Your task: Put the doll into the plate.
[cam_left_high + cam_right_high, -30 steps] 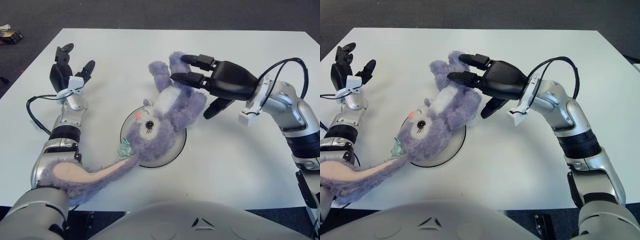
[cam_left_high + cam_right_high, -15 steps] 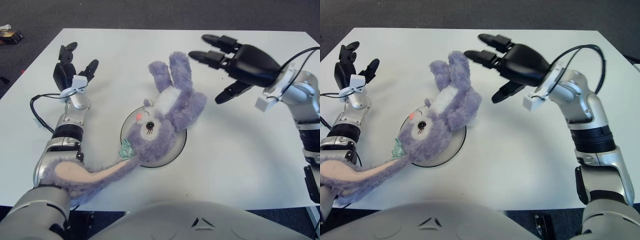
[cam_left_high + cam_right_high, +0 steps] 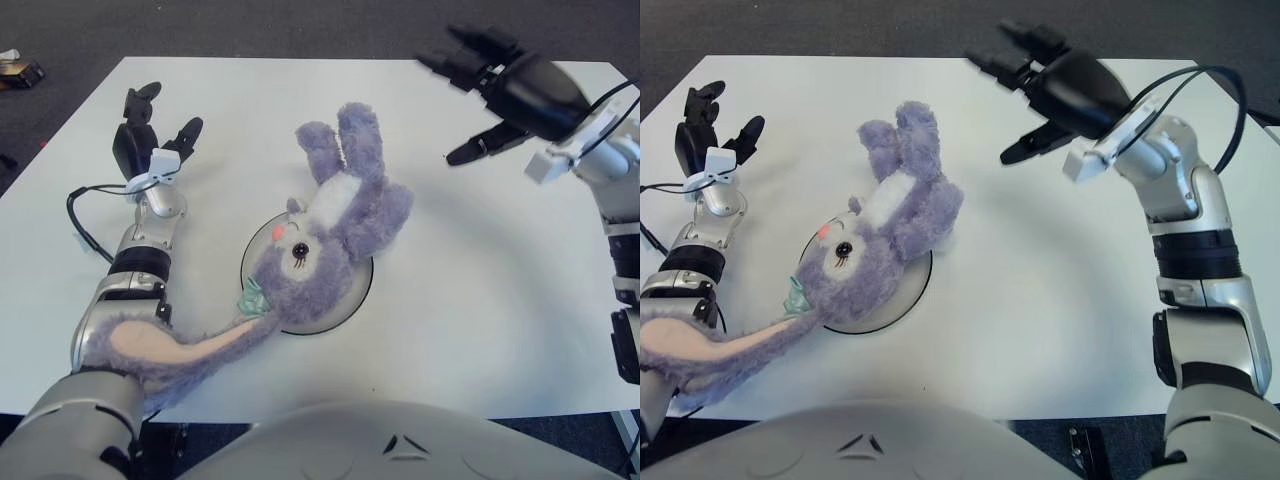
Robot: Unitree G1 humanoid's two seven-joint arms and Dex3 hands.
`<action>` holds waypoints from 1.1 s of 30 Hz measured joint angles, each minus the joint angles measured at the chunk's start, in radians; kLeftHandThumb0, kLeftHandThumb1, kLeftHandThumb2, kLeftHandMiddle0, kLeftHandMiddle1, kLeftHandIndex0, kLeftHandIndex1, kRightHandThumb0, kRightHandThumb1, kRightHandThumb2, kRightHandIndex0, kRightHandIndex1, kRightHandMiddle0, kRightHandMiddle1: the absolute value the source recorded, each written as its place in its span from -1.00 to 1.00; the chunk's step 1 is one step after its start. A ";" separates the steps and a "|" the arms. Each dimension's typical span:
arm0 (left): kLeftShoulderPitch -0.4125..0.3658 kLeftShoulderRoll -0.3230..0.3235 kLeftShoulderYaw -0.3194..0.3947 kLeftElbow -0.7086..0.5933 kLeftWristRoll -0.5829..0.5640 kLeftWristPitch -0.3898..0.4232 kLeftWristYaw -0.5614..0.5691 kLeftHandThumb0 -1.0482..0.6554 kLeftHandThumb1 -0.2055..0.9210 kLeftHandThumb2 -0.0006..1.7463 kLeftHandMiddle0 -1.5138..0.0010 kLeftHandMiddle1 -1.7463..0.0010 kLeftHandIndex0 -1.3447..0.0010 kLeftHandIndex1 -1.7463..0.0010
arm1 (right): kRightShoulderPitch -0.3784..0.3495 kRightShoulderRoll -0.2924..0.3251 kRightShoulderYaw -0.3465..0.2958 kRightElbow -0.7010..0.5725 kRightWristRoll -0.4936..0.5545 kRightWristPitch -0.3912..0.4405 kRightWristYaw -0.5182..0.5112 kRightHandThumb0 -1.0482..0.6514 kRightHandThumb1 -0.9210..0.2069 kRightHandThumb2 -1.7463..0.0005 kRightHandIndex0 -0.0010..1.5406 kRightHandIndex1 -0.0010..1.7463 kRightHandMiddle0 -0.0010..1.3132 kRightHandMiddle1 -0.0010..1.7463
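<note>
The right robot hand point(image 3: 505, 85), fingers apart and holding nothing, hovers up and right of the doll point(image 3: 330, 235). The doll lies diagonally, head on the plate point(image 3: 355, 295), legs pointing away from it. The left robot hand point(image 3: 148, 150) shows left of the doll, fingers spread.

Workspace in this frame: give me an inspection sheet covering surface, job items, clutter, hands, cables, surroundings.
Surface: white table, bare around the plate.
Job's things: purple doll lies head on the plate; legs and most of the torso stick out past the far rim, one long ear trails off it toward the robot's left arm.
Clutter: nothing seen on the table.
Hands: right hand open, raised over the far right of the table, holding nothing; left hand open, fingers up, at the far left of the table.
Cables: black cable beside the left forearm; black cable looping at the right wrist.
Surroundings: dark floor; small object on the floor, far left.
</note>
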 measured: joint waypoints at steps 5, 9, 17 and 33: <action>-0.023 -0.010 -0.016 0.005 0.004 -0.016 -0.008 -0.27 1.00 -0.73 -0.01 0.98 0.30 0.36 | 0.002 0.033 -0.003 0.050 0.003 0.048 -0.048 -0.13 -1.00 0.87 -0.80 -0.96 -0.69 -0.95; -0.038 -0.015 -0.024 0.006 0.010 -0.026 -0.011 -0.26 1.00 -0.73 -0.01 0.98 0.30 0.36 | 0.006 0.045 -0.003 0.051 0.007 0.068 -0.051 -0.14 -1.00 0.87 -0.78 -0.96 -0.68 -0.95; -0.068 -0.056 -0.035 0.008 0.005 -0.031 -0.051 -0.23 1.00 -0.75 -0.01 0.99 0.30 0.36 | 0.038 0.129 -0.038 0.080 0.152 0.083 -0.090 -0.22 -1.00 0.84 -0.63 -0.97 -0.62 -0.95; -0.114 -0.135 -0.061 0.005 -0.003 -0.036 -0.129 -0.17 1.00 -0.77 0.00 1.00 0.31 0.37 | 0.175 0.205 -0.085 -0.118 0.323 0.339 0.006 -0.26 -1.00 0.91 -0.59 -0.98 -0.52 -0.94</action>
